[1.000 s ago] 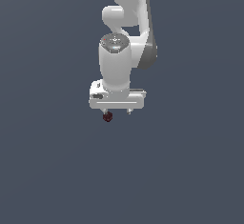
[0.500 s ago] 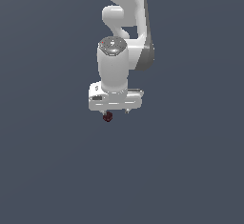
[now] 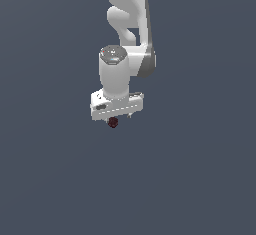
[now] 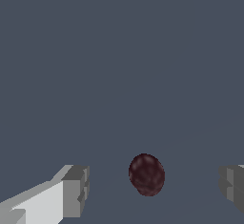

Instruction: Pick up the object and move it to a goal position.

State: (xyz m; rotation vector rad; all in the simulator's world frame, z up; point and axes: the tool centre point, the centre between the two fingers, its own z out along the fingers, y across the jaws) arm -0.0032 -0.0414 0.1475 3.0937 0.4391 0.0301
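Observation:
The object [image 3: 113,122] is a tiny dark red roundish lump, just below the white gripper [image 3: 116,118] in the exterior view. In the wrist view the object [image 4: 147,174] lies between the two grey fingertips [image 4: 76,190], with clear gaps on both sides. The gripper [image 4: 155,189] is open and holds nothing. The white arm hides all but the tips of the fingers in the exterior view.
A plain dark grey-blue surface [image 3: 200,179] fills both views. No other objects, edges or containers show.
The arm and gripper have shifted slightly toward the exterior view's left and a little down in the picture. The dark red object stays just under the gripper.

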